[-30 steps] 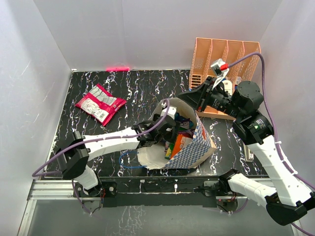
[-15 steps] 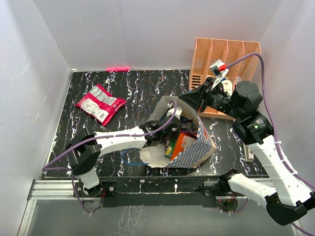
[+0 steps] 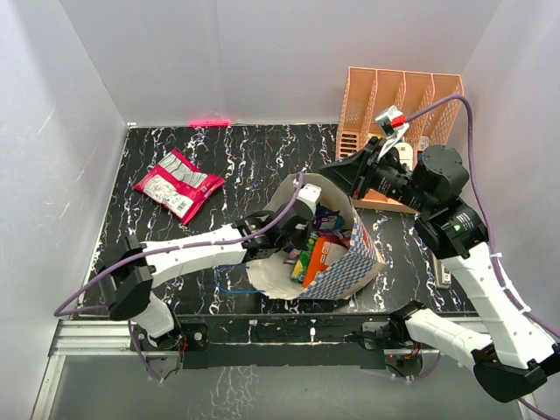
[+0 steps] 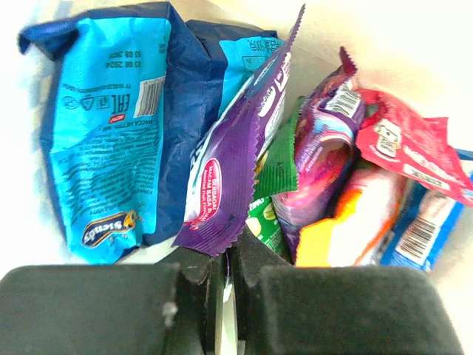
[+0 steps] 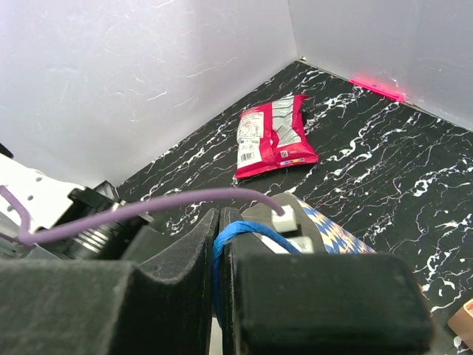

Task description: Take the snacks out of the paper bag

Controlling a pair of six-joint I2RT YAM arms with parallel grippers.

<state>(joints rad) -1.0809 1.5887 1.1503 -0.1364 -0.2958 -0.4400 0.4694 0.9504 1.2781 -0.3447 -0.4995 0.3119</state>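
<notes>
The blue-and-white checkered paper bag (image 3: pixel 350 267) lies tilted at the table's front centre, its mouth facing left. My left gripper (image 3: pixel 302 229) reaches into it. In the left wrist view that gripper (image 4: pixel 228 259) is shut on the bottom edge of a purple snack packet (image 4: pixel 236 170). Beside the purple packet stand a blue packet (image 4: pixel 103 140), a green one (image 4: pixel 277 166), a magenta one (image 4: pixel 325 148) and others. My right gripper (image 5: pixel 219 222) is shut on the bag's blue cord handle (image 5: pixel 236 229), holding the bag's top edge up. One magenta-and-silver snack (image 3: pixel 178 184) lies on the table at the back left.
A peach-orange slotted organizer (image 3: pixel 398 101) stands at the back right, just behind my right arm. White walls close in the black marbled table (image 3: pixel 245 157) on three sides. A second blue cord handle (image 3: pixel 229 284) lies on the table in front of the bag's mouth.
My left gripper's jaws have closed on the purple packet inside the bag. The left arm shifted slightly at the bag's mouth. The right arm holds still.
</notes>
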